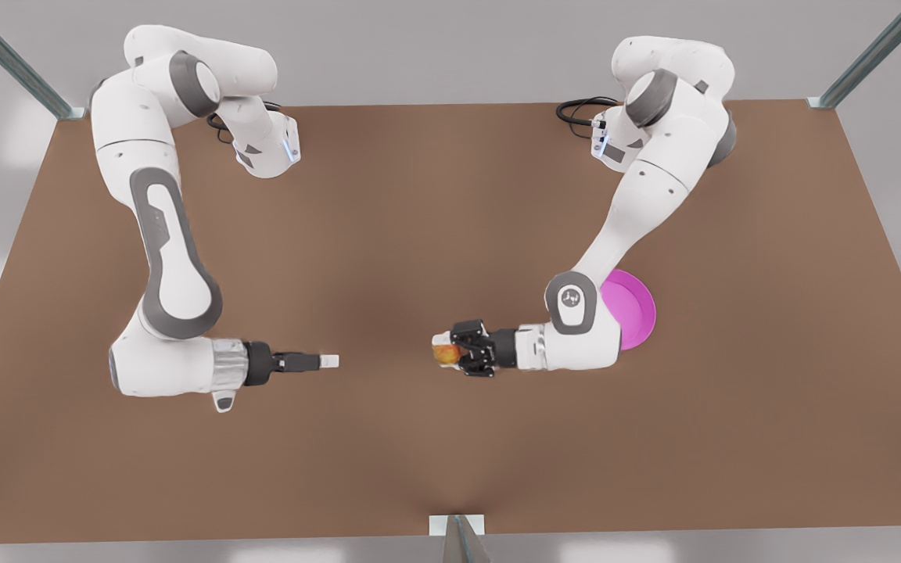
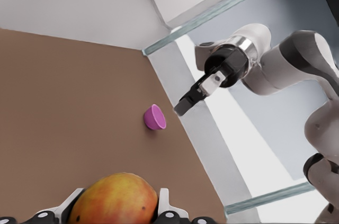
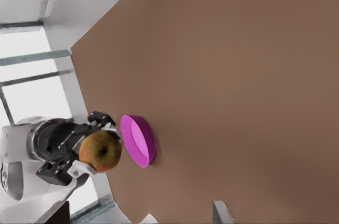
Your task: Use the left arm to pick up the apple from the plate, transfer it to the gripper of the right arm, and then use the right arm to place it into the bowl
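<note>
Front view: we see the left end effector [image 1: 450,352] clamped on the apple [image 1: 444,353], lifted off the plate [image 1: 638,309]. Right end effector [image 1: 328,361], fingers apart, faces it well apart. Handover and bowl [image 2: 154,117] placement remain.

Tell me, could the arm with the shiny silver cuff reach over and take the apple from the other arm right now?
Probably yes. The left gripper holds the apple out above bare table, facing the right gripper, with nothing between them. The right arm would just need to close the gap.
</note>
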Robot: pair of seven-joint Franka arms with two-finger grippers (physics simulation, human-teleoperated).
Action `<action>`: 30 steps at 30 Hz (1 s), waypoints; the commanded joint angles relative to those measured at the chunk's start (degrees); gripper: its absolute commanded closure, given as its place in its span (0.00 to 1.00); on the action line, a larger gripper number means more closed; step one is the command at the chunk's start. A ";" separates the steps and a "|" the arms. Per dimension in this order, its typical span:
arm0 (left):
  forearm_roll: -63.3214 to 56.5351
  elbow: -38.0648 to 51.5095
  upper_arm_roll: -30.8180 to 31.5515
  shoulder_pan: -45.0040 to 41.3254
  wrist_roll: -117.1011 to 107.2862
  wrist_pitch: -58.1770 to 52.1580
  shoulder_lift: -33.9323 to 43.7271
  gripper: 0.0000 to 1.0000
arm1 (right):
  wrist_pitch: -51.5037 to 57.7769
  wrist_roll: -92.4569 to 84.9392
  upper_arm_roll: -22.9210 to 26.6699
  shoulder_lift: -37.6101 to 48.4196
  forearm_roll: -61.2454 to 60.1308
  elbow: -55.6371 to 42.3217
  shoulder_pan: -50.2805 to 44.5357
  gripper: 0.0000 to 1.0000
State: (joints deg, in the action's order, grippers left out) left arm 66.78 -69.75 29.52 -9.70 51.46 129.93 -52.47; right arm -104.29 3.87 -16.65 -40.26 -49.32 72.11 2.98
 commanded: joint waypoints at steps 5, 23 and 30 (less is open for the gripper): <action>4.41 5.15 0.28 -4.02 69.83 2.96 -3.86 0.30 | -6.01 0.70 -1.80 -2.02 -8.17 0.13 -0.08 0.00; 14.52 5.24 2.74 -5.33 72.56 4.54 -6.68 0.30 | -8.29 -50.18 -8.57 -4.39 -26.45 17.00 5.54 0.00; 15.05 5.59 2.83 -6.04 72.64 4.54 -7.73 0.29 | -8.82 -55.72 -11.30 -4.57 -26.36 16.13 5.55 0.00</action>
State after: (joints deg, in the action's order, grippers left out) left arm 81.60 -64.27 32.30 -15.64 110.02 134.57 -60.16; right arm -113.19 -28.94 -27.86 -44.92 -75.62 88.51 8.75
